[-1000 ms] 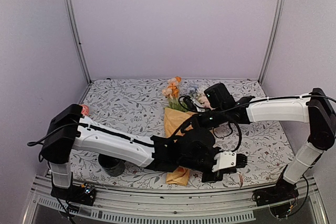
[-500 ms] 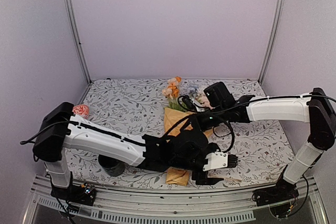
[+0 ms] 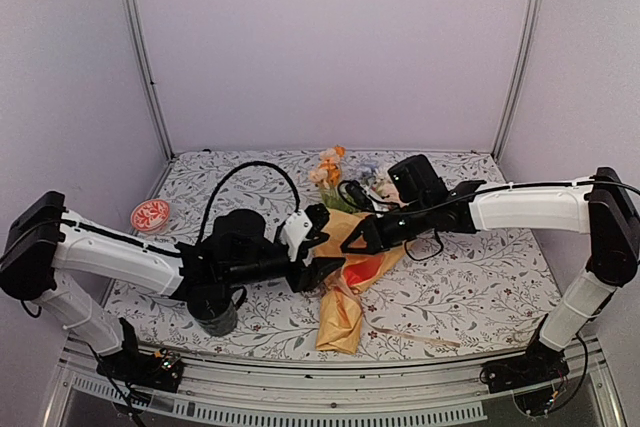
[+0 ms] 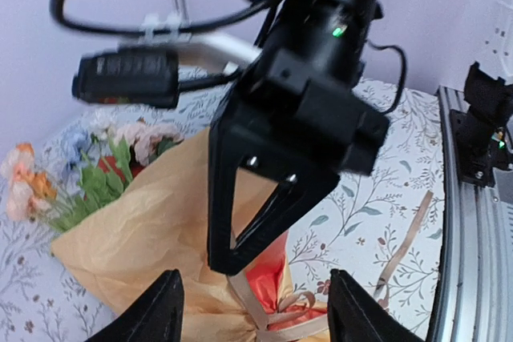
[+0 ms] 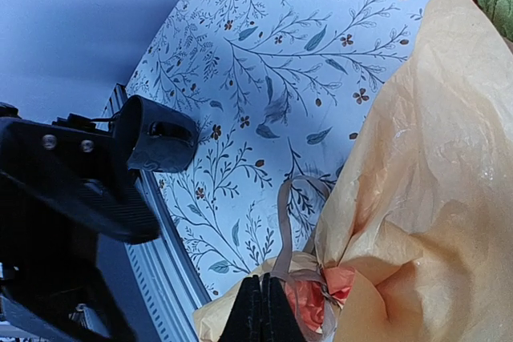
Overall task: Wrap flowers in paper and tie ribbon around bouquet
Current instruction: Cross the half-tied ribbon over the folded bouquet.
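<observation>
Top view: 1 s ago the L arm lay stretched across the near end of the bouquet [image 3: 343,292]. Now the L gripper [image 3: 322,243] has pulled back to the left, jaws spread and holding nothing. A ribbon [image 3: 425,338] tail lies loose on the cloth to the right, so that end looks released. The R gripper [image 3: 357,237] hasn't moved and sits at the bouquet's waist. The flowers [image 3: 329,166] point to the far side.

L wrist: the L gripper [image 4: 256,318] is empty. The R gripper [image 4: 240,238] hangs just over the ribbon [image 4: 272,319] knot and blocks a straight re-grab. The paper [image 4: 152,222] is closed round the stems.

R wrist: the R gripper [image 5: 260,310] has its jaws pressed together by the ribbon [image 5: 287,222] loop; can't tell if the strand is pinched. The tie looks loose, prob. needs cinching. The mug [image 5: 156,138] stands apart, near the rail.
</observation>
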You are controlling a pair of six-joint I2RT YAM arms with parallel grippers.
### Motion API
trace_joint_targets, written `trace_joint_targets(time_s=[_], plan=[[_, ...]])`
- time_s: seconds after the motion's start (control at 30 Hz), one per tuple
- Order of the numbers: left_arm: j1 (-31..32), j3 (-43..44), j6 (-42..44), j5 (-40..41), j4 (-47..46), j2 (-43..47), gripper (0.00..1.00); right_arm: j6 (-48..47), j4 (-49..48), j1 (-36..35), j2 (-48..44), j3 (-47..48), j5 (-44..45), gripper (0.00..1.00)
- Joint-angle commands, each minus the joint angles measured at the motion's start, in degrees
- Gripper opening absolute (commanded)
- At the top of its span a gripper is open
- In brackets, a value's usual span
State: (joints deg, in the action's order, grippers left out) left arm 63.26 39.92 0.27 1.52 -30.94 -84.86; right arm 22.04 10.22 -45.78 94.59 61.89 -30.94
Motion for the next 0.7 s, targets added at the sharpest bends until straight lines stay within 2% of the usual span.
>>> trace_joint_targets(time_s=[0.0, 0.27, 0.33, 0.47, 0.53, 0.57, 0.67], plan=[[-0.75, 0.42, -5.37, 1.68, -2.88, -5.46, 0.62, 1.07, -1.63, -0.72, 1.22, 2.12, -1.36, 0.0], [-1.37, 0.03, -6.91, 0.65, -8.1, -10.86, 0.46, 1.8, -2.13, -1.93, 1.77, 2.5, -1.35, 0.0], [-1.39, 0.24, -7.23, -0.61, -8.86, -11.6, 0.39, 1.78, -2.05, -1.97, 1.91, 2.6, -1.25, 0.0], [-1.44, 0.16, -7.95, -0.05, -9.62, -12.36, 0.13, 1.78, -2.12, -2.04, 1.77, 2.71, -1.22, 0.0], [-1.5, 0.08, -7.78, -0.21, -9.32, -12.57, 0.04, 1.78, -2.09, -2.03, 1.66, 2.71, -1.02, 0.0], [-1.56, 0.0, -7.8, -0.48, -9.24, -12.57, 0.0, 1.71, -2.03, -2.06, 1.58, 2.65, -0.98, 0.03], [-1.57, -0.7, -8.33, -0.3, -10.08, -12.41, 0.0, 1.61, -1.81, -2.09, 1.05, 2.34, -0.49, 0.16]])
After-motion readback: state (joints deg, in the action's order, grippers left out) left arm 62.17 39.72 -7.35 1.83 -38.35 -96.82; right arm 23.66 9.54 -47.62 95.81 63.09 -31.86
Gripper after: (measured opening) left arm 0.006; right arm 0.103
